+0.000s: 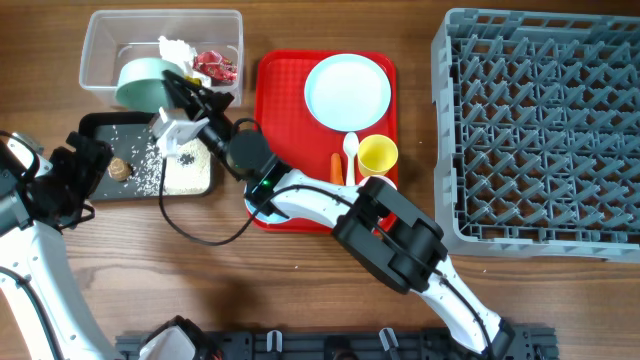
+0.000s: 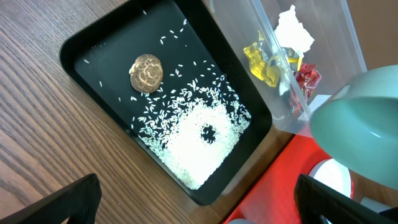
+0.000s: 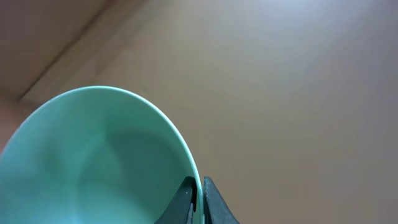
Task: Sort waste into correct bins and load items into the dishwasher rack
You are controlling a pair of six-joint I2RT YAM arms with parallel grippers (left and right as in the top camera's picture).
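My right gripper (image 1: pixel 182 88) (image 3: pixel 199 198) is shut on the rim of a pale blue-green bowl (image 1: pixel 143 84) (image 3: pixel 93 162) (image 2: pixel 360 127), held tilted over the clear tub (image 1: pixel 100 45) and the black tray (image 1: pixel 95 125). The tub (image 2: pixel 317 25) holds white tissue (image 2: pixel 293 31), a yellow wrapper (image 2: pixel 264 62) and a red wrapper (image 1: pixel 215 66). The black tray (image 2: pixel 99 68) holds a pile of rice (image 2: pixel 199 137) and a brown lump (image 2: pixel 147 73). My left gripper (image 2: pixel 199 208) is open and empty above the tray's near corner. The pink cup and a second bowl are partly hidden by my right arm.
The red serving tray (image 1: pixel 275 110) carries the light-blue plate (image 1: pixel 347 90), white spoon (image 1: pixel 350 148), yellow cup (image 1: pixel 377 156) and carrot (image 1: pixel 335 166). The grey rack (image 1: pixel 540 130) stands at the right. A black cable (image 1: pixel 200 235) loops over the wood below the tray.
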